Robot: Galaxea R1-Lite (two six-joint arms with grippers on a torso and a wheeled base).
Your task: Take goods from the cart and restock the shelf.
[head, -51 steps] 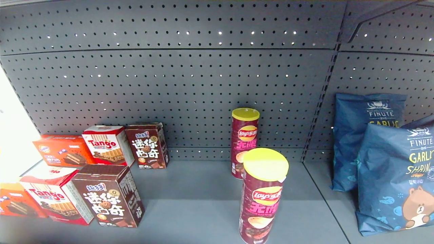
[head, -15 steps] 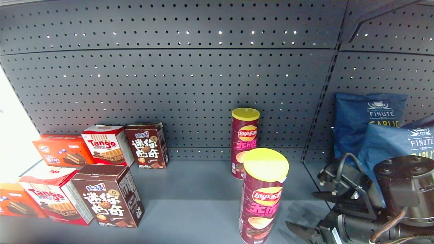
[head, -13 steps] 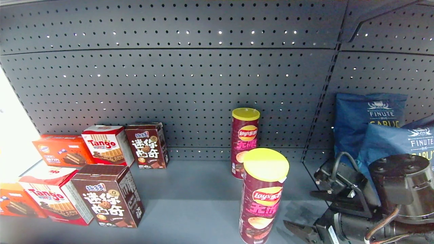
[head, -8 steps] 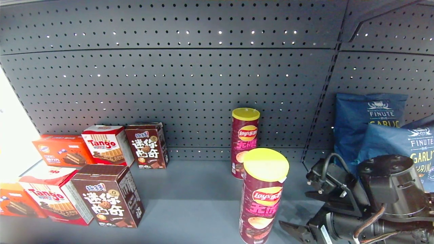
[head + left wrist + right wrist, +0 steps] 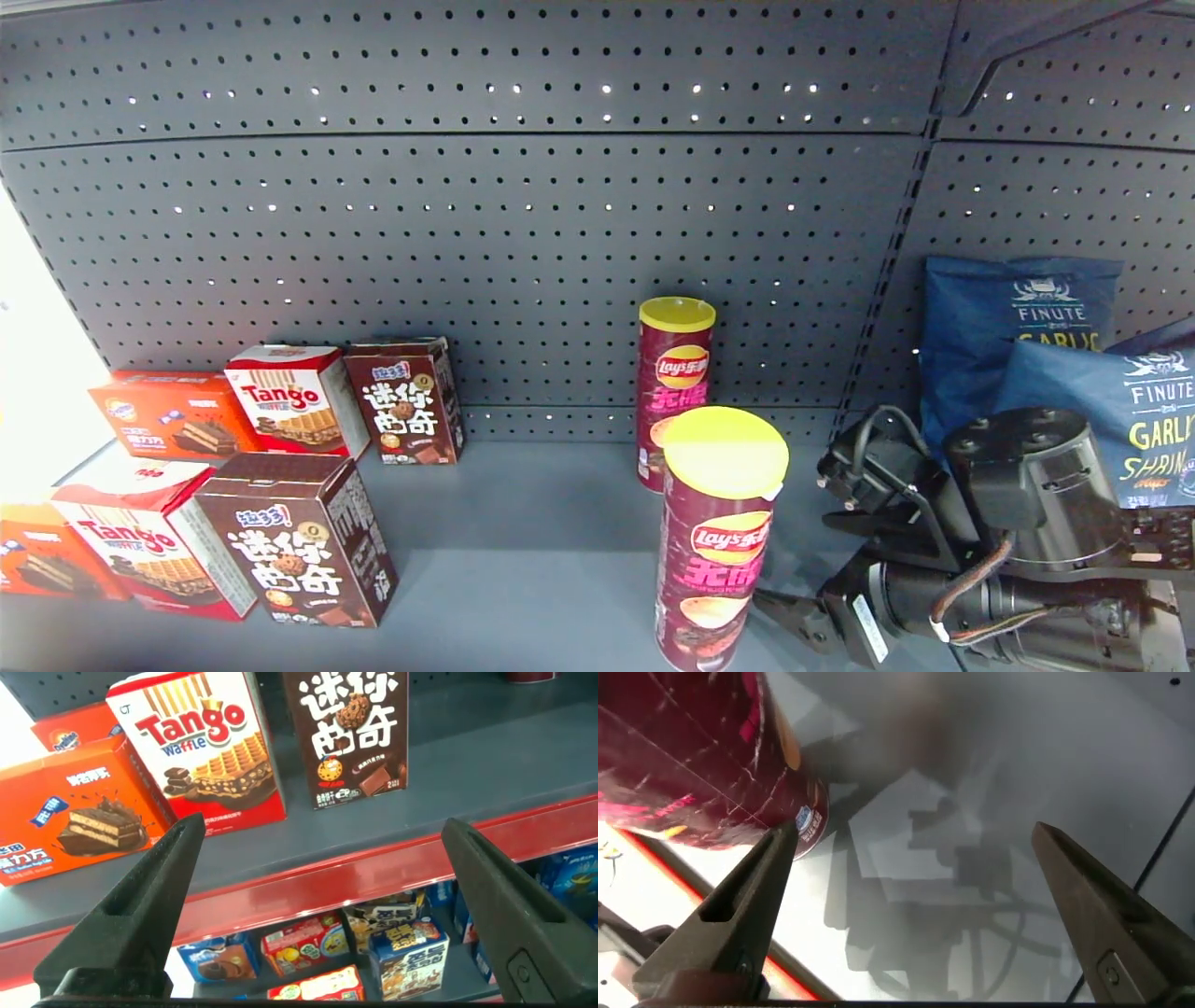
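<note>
Two maroon chip cans with yellow lids stand on the grey shelf (image 5: 523,523): a front can (image 5: 717,551) and a back can (image 5: 674,383) near the pegboard. My right gripper (image 5: 808,569) is low at the front can's right side, open. In the right wrist view the front can (image 5: 691,765) is beside one finger (image 5: 738,915) and seems to touch its tip; the gripper (image 5: 913,833) holds nothing. My left gripper (image 5: 320,826) is open and holds nothing, in front of the shelf's red edge (image 5: 374,873), facing a wafer box (image 5: 201,747) and a brown cookie box (image 5: 350,733).
Snack boxes in two rows fill the shelf's left end (image 5: 280,537). Blue snack bags (image 5: 1018,327) lean at the right, behind my right arm. Bare shelf lies between the boxes and the cans. A lower shelf holds more goods (image 5: 402,943).
My right arm came in from the lower right and moved left up to the front can. The front can has shifted slightly left.
</note>
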